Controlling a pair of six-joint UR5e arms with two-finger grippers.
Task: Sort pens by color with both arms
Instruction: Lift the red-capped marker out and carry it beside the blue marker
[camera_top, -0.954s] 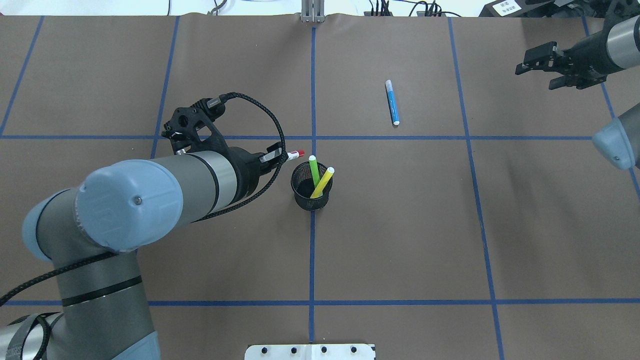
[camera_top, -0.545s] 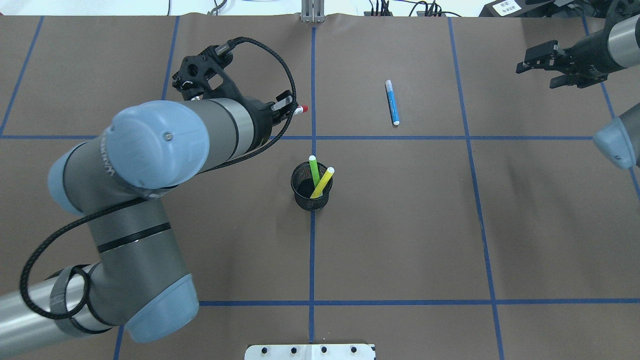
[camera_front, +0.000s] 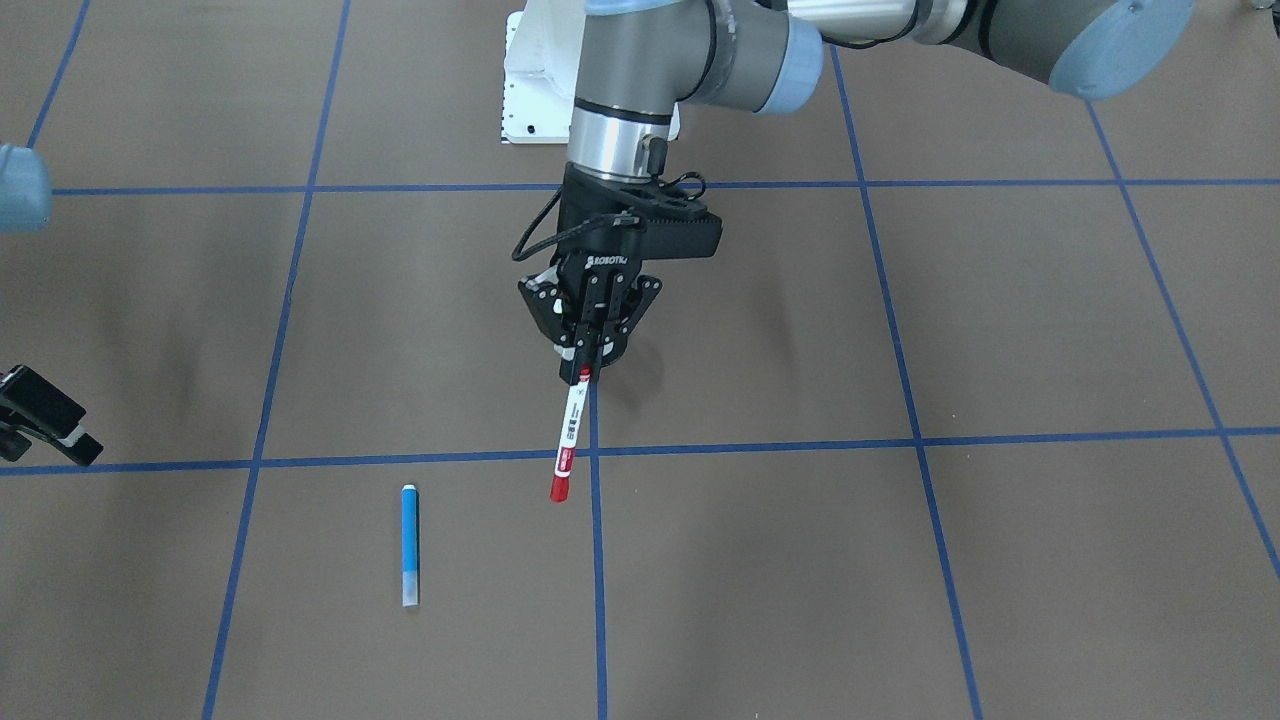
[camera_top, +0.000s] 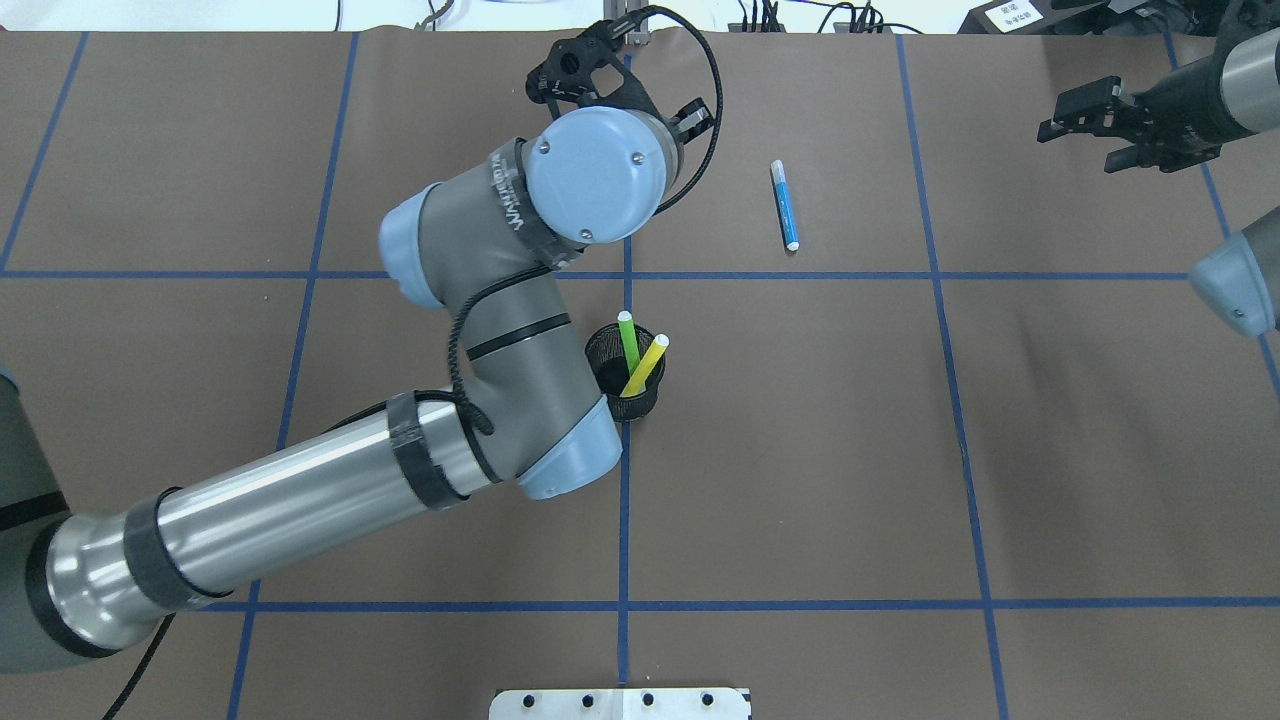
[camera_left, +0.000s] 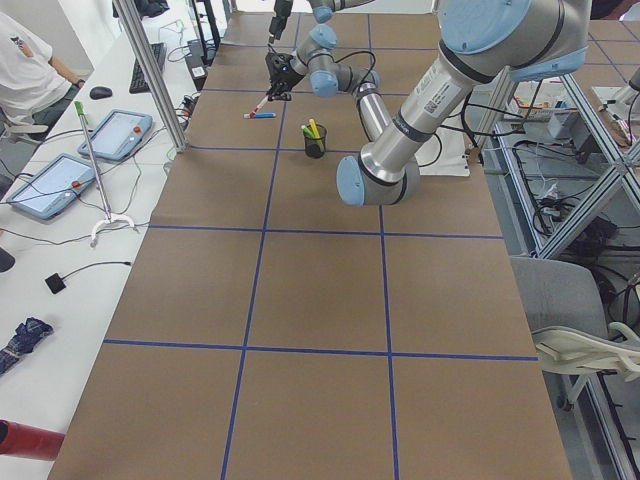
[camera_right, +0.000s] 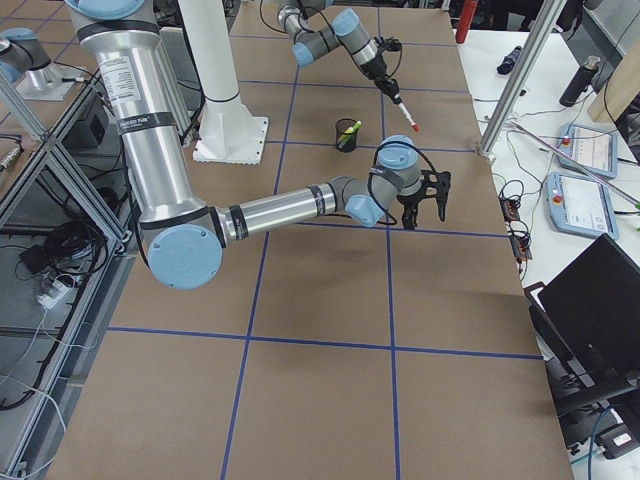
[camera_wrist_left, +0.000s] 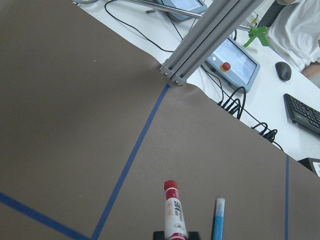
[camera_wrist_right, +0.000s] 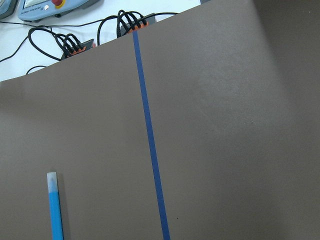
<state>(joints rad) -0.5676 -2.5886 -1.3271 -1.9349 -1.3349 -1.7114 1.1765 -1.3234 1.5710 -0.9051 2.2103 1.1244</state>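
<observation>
My left pincer points down at the desk and pinches the white pen with red ends by its upper end. The pen hangs at a slight tilt, its red cap lowest, just beside a crossing of the blue tape lines; I cannot tell whether the cap touches the brown paper. The blue pen lies flat on the desk near that cap, apart from it, on my right-hand side. Behind my left wrist stands the black mesh cup, partly hidden by my left elbow, with the light green pen and the yellow pen leaning in it. My right pincer is spread and holds nothing, above the desk well apart from the blue pen.
</observation>
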